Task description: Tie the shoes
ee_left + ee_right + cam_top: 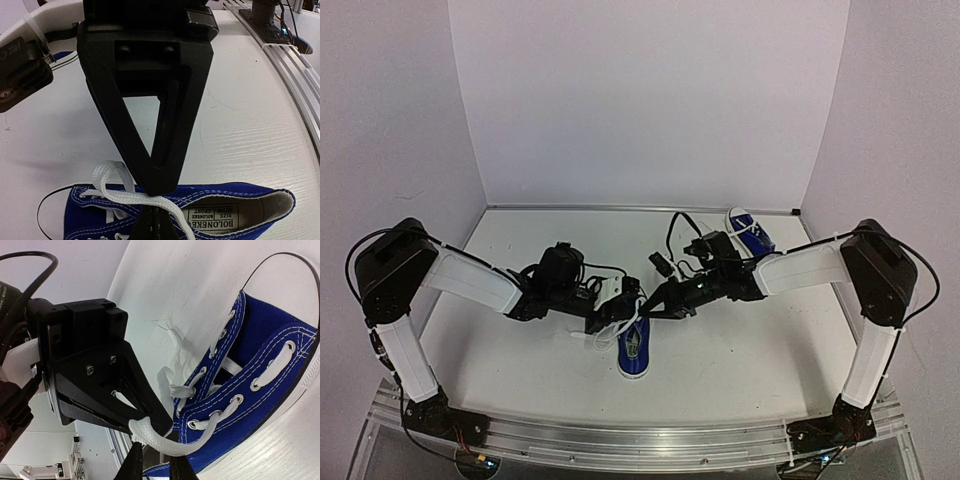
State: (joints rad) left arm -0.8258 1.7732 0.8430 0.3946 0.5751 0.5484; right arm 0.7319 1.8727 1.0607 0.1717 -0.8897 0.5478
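Observation:
One blue shoe [634, 352] lies on the table between the arms, its opening [240, 200] and eyelets [270, 350] in the wrist views. Another shoe [751, 233] sits at the back right. My left gripper [623, 316] [151, 207] is shut on a white lace [120, 196] just above the shoe's side. That lace [165, 442] runs from an eyelet to the left gripper's tip [159, 421]. My right gripper [655, 303] [155, 456] faces the left one. Its fingers [132, 465] stand slightly apart, with the lace lying across the gap at their tips. A loose lace loop [102, 172] sticks up beside the grip.
An aluminium rail [640, 440] [295, 65] runs along the table's near edge. White walls close off the back and both sides. A thin black stripe [45, 210] [280, 257] curves round the near shoe's toe. The two arms crowd the space over the shoe.

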